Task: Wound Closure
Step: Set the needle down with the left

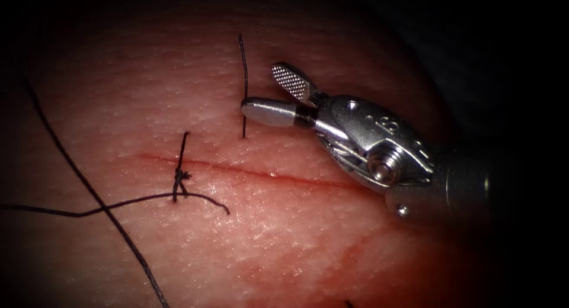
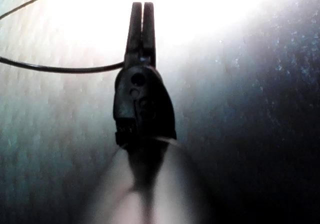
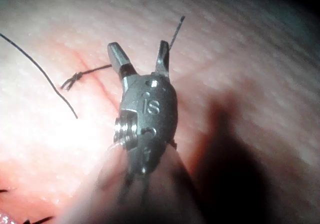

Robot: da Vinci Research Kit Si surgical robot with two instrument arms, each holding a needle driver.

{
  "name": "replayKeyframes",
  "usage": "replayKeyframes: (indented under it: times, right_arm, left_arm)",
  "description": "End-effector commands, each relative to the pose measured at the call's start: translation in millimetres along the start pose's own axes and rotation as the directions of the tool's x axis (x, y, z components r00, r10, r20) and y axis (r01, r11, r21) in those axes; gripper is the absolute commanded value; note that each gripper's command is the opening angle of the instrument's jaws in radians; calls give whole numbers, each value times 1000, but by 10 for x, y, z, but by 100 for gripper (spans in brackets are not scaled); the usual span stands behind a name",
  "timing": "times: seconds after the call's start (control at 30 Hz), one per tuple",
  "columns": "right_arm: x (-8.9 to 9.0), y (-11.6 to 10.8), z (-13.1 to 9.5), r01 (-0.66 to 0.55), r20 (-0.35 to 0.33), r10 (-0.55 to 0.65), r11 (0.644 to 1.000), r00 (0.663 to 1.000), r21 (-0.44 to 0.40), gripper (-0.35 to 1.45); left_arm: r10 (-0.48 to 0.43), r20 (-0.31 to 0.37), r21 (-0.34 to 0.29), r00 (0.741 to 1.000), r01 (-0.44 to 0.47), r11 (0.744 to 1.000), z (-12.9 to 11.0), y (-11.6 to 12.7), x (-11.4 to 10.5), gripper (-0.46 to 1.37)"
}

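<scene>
Right gripper point(image 1: 261, 92) gapes beside thread point(image 1: 243, 83); left gripper point(image 2: 142, 24) clamps thread.

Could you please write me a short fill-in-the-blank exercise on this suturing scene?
1. The right tool has its jaws ____.
2. The left tool has its jaws shut on the ____.
3. A knot sits on the ____ in the tissue.
4. An upright thread end rises beside the ____ tool.

Missing words: open; thread; cut; right

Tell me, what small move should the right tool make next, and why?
Probably the right tool should close on the upright thread strand: its jaws stand open beside it, holding nothing, above the cut. The left tool appears shut on the long thread.
</scene>
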Motion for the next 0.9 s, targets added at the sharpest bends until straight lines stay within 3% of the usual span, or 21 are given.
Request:
replayKeyframes:
  times: [0.03,0.33,0.43,0.57,0.6,0.67,0.77,0.9]
  right_arm:
    - [0,0,-1,0,1,0,1000,1000,11,122]
    - [-5,1,-8,4,0,-4,1000,1000,16,114]
    - [-5,0,-7,4,3,-4,1000,1000,15,113]
    - [-7,-1,-7,4,2,-4,1000,1000,14,110]
    - [-8,-1,-8,6,7,-6,1000,1000,13,110]
    - [-9,-2,-8,6,7,-6,1000,1000,13,110]
    - [-10,-3,-11,7,7,-7,1000,1000,14,110]
    - [-11,-2,-13,8,9,-8,1000,1000,15,110]
  left_arm:
    - [1,6,2,1000,-1,1000,-7,0,1,-35]
    - [-11,49,70,999,8,998,-94,-19,-4,-35]
    - [-17,95,78,995,9,997,-96,-24,-18,-35]
    - [-12,152,53,988,4,999,-66,-25,-39,-35]
    - [-11,150,49,989,3,999,-39,-26,-53,-35]
    - [-11,142,42,990,5,999,-24,-27,-61,-35]
    - [-17,122,26,992,14,1000,17,-29,-75,-35]
    - [-31,80,-28,996,33,999,74,-21,-74,-35]
